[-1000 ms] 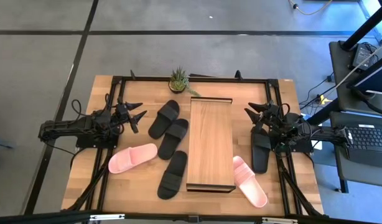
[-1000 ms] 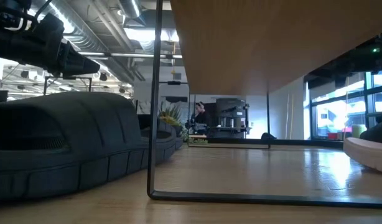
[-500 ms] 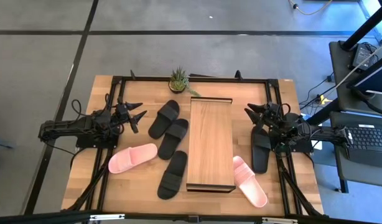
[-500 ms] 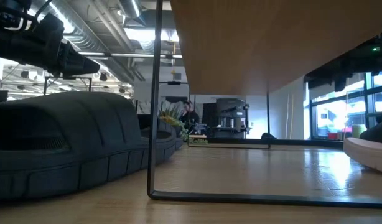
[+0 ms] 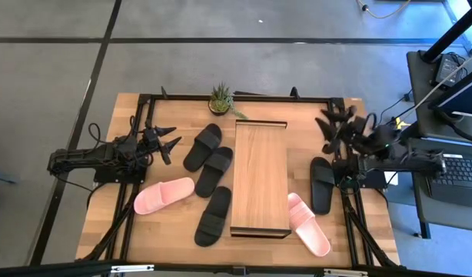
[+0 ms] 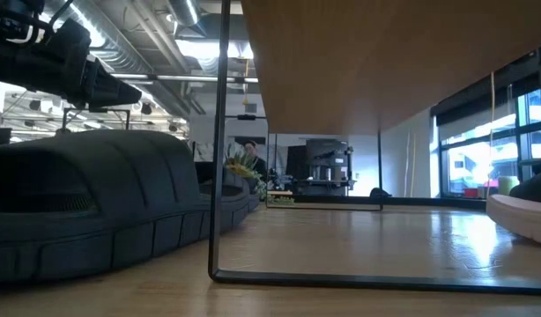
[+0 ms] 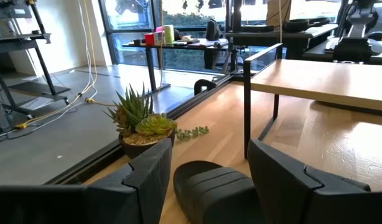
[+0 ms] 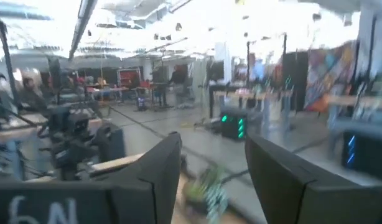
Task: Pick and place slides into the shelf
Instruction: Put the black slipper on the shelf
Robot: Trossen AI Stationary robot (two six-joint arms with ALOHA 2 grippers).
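Right gripper (image 5: 334, 127) open and empty at the table's two o'clock, above a black slide (image 5: 322, 185); left gripper (image 5: 170, 144) open at nine o'clock

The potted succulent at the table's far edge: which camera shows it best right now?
The left wrist view: the potted succulent sits large and unobstructed, just past the open left gripper and a black slide. The high view shows it small from above, beside the shelf. The low view catches only distant leaves. The right wrist view doesn't clearly show it.
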